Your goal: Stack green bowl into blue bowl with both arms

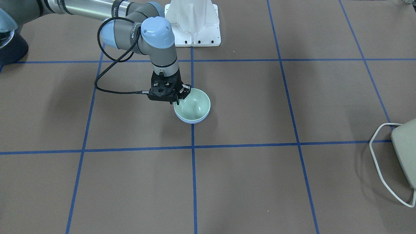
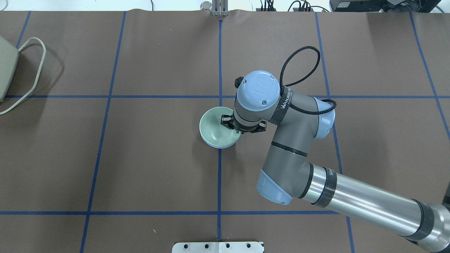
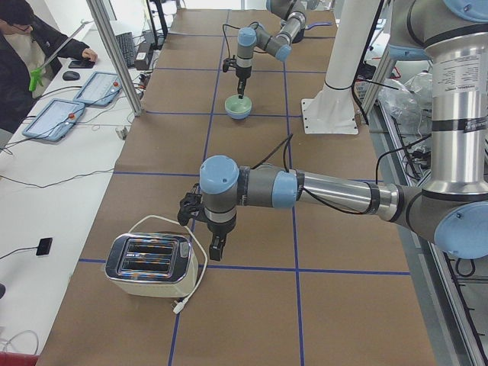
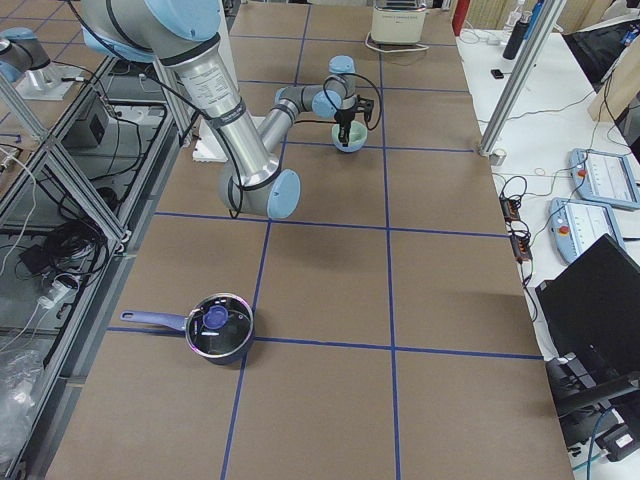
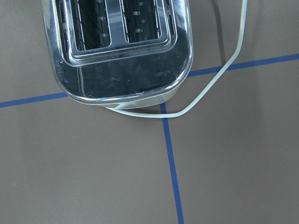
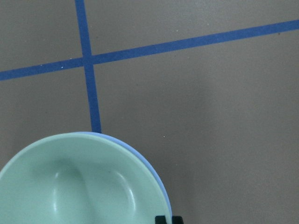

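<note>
Green bowl (image 1: 195, 104) nested in blue bowl (image 1: 192, 122), R claw (image 1: 181, 96) pinching rim; L claw (image 3: 216, 245) empty, unclear if open or closed.

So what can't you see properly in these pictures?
- Small glossy periwinkle-blue bowl: overhead, the glossy mint-green bowl nested inside hides all but a rim sliver.
- Black two-finger right gripper: right wrist view's bottom edge cuts off its fingertips, so grip unclear.

I've got the green bowl (image 1: 194, 104) sitting inside the blue bowl (image 1: 189, 122), centre frame; toaster (image 1: 404, 151) at far right edge.
</note>
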`<state>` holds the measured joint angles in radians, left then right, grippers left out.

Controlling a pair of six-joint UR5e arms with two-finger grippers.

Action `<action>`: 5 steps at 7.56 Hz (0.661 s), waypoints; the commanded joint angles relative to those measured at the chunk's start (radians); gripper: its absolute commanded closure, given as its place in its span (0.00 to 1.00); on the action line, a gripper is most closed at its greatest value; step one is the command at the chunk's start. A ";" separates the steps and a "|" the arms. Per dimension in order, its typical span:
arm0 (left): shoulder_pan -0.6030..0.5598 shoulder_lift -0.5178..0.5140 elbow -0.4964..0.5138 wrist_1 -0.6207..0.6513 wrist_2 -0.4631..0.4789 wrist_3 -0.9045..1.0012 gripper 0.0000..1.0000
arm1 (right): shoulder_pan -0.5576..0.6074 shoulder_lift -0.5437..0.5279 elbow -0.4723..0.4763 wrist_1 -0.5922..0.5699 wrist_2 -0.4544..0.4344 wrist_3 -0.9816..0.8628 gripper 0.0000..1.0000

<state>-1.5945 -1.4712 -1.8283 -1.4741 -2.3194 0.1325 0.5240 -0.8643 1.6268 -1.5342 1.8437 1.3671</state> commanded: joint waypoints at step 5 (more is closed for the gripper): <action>-0.001 0.000 0.012 0.000 0.000 -0.004 0.01 | 0.506 -0.148 0.002 -0.004 0.317 -0.534 0.00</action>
<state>-1.5951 -1.4705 -1.8173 -1.4742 -2.3194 0.1300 0.8973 -0.9415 1.6319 -1.5376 2.0828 1.0354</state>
